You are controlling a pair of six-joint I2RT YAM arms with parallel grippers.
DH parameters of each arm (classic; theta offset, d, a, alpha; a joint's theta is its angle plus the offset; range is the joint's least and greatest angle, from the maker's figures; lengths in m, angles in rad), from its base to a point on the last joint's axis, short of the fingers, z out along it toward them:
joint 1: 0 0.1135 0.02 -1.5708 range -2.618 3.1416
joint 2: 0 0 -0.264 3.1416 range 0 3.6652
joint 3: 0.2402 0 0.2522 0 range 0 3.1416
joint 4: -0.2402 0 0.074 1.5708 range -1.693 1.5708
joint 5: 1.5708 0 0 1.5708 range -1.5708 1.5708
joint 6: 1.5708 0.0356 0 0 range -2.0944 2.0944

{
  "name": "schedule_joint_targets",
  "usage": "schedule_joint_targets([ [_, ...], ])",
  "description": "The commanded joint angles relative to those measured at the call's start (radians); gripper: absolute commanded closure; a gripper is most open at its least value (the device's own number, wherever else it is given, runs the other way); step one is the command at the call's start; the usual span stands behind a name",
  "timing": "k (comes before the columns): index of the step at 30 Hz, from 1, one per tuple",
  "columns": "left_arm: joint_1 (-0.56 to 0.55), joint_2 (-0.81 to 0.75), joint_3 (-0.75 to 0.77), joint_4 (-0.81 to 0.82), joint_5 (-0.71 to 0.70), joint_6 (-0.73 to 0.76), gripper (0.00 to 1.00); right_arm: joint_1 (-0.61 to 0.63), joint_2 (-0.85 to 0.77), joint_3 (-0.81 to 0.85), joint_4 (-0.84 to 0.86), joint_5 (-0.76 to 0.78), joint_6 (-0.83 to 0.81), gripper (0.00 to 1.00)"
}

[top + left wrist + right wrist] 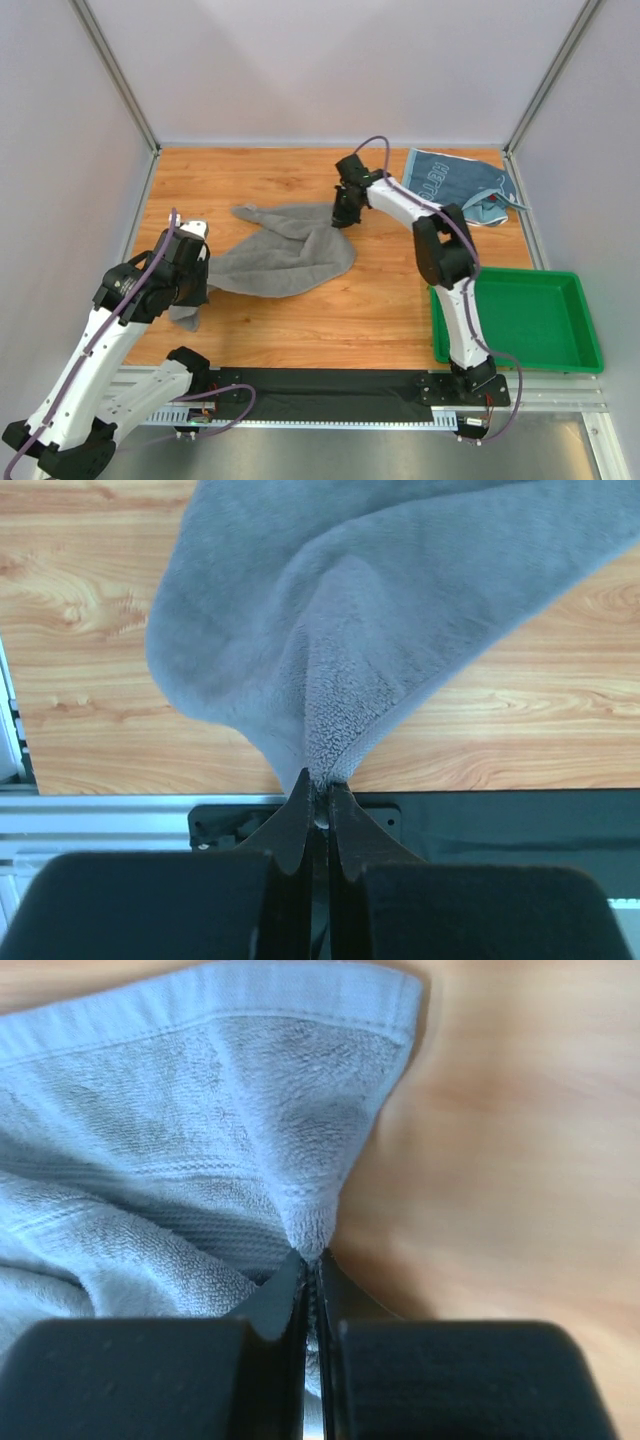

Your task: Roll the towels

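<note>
Wooden table [380, 300] bears grey towel [290, 255], blue towel [455, 180], green tray [520, 322].

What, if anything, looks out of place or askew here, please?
The grey towel is stretched crooked between the left end effector and right end effector; the blue towel lies rumpled at the far right.

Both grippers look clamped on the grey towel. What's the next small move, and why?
Probably draw the left gripper and right gripper apart, slightly raised, to stretch the grey towel flat. Each is shut on a pinch of it, and it is creased and crooked, one corner held up off the table, not flat enough to roll.
</note>
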Motion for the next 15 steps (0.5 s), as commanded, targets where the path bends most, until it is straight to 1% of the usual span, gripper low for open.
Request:
schedule_joint_targets([
  [1,0.003,0.022,0.059,0.040,0.025,0.046,1.00,-0.109,-0.305,-0.186,-0.009,0.105,-0.026,1.00],
  [2,0.003,0.025,0.076,0.048,0.022,0.051,1.00,-0.124,-0.367,-0.252,-0.020,0.113,-0.026,1.00],
  [3,0.003,0.026,0.085,0.048,0.019,0.055,1.00,-0.137,-0.419,-0.357,-0.027,0.116,-0.029,1.00],
  [4,0.003,0.032,0.095,0.049,0.010,0.057,1.00,-0.150,-0.520,-0.418,-0.036,0.133,-0.029,1.00],
  [5,0.003,0.037,0.110,0.051,0.002,0.059,1.00,-0.149,-0.565,-0.472,-0.046,0.139,-0.029,1.00],
  [6,0.003,0.042,0.115,0.054,-0.005,0.060,1.00,-0.146,-0.603,-0.574,-0.043,0.130,-0.037,1.00],
  [7,0.005,0.054,0.122,0.054,-0.025,0.062,1.00,-0.137,-0.663,-0.614,-0.043,0.100,-0.043,0.96],
  [8,0.005,0.062,0.133,0.054,-0.034,0.062,1.00,-0.131,-0.681,-0.644,-0.068,0.098,-0.047,0.79],
  [9,0.005,0.068,0.136,0.056,-0.039,0.060,1.00,-0.115,-0.701,-0.691,-0.087,0.107,-0.061,0.39],
  [10,0.006,0.080,0.138,0.059,-0.042,0.057,1.00,-0.114,-0.732,-0.708,-0.108,0.144,-0.064,0.31],
  [11,0.006,0.085,0.139,0.060,-0.041,0.056,1.00,-0.118,-0.755,-0.727,-0.136,0.191,-0.066,0.19],
  [12,0.006,0.086,0.136,0.063,-0.039,0.056,1.00,-0.120,-0.772,-0.737,-0.145,0.210,-0.070,0.16],
  [15,0.008,0.085,0.118,0.059,-0.045,0.052,1.00,-0.175,-0.830,-0.742,-0.190,0.241,-0.103,0.14],
])
